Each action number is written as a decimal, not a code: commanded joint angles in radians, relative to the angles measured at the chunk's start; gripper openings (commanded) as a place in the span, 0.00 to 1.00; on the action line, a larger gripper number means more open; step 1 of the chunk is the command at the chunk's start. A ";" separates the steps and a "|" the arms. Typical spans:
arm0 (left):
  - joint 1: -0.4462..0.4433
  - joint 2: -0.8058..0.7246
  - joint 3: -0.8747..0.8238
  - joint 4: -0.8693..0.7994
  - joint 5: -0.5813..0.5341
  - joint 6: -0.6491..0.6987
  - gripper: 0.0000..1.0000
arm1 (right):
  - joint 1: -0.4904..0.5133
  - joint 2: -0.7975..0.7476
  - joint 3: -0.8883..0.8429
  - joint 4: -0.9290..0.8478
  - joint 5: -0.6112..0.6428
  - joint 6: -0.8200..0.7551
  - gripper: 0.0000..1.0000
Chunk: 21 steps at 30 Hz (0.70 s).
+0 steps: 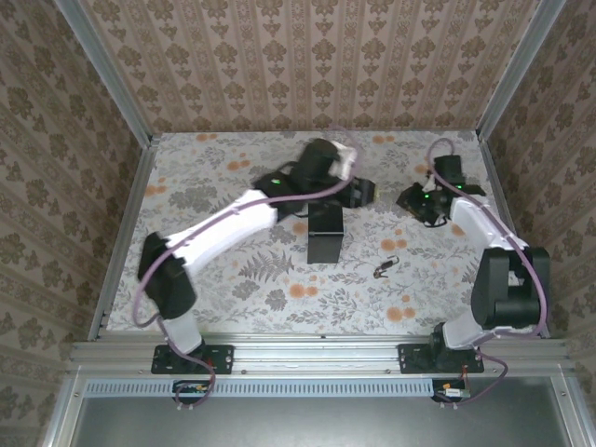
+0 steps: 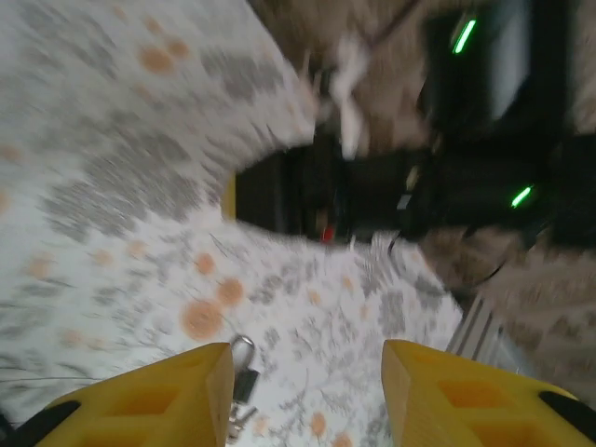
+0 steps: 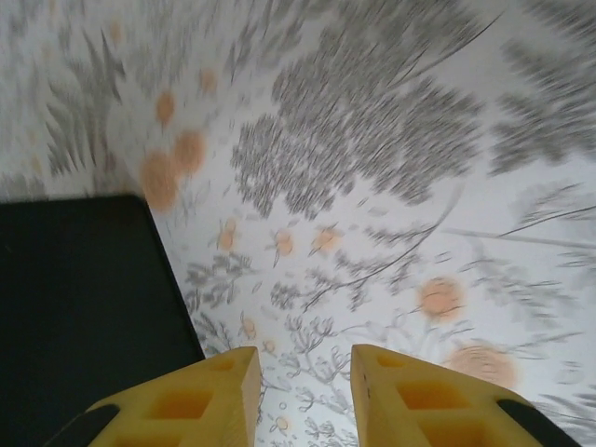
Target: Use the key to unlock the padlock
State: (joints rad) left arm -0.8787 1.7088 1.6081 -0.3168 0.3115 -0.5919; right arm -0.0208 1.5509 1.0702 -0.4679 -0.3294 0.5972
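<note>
A small padlock point(image 1: 389, 264) with a silver shackle lies on the floral table, right of centre. The key point(image 1: 380, 273) lies right at its body, and I cannot tell whether it is in the lock. In the blurred left wrist view, the padlock point(image 2: 244, 370) sits beside the inner edge of the left finger, with the key point(image 2: 237, 421) just below it. My left gripper point(image 2: 307, 358) is open and empty, hovering at the back centre point(image 1: 363, 192). My right gripper point(image 3: 303, 358) is open and empty over bare table at the back right point(image 1: 414, 200).
A black box point(image 1: 326, 231) stands in the middle of the table, left of the padlock; its dark side point(image 3: 84, 307) shows in the right wrist view. The right arm's dark wrist point(image 2: 372, 196) crosses the left wrist view. Patterned walls close in the table.
</note>
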 commanded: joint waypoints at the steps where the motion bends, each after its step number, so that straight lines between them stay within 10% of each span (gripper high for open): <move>1: 0.116 -0.102 -0.148 0.006 0.005 -0.040 0.46 | 0.104 0.060 0.008 0.056 -0.052 -0.001 0.31; 7: 0.307 -0.182 -0.392 0.107 0.114 -0.076 0.44 | 0.273 0.167 0.000 0.204 -0.066 0.121 0.23; 21: 0.306 -0.160 -0.597 0.447 0.287 -0.284 0.32 | 0.450 0.306 0.049 0.367 -0.147 0.253 0.01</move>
State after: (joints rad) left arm -0.5591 1.5604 1.0363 0.0162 0.5209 -0.8116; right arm 0.3668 1.8046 1.0737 -0.1535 -0.4252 0.8127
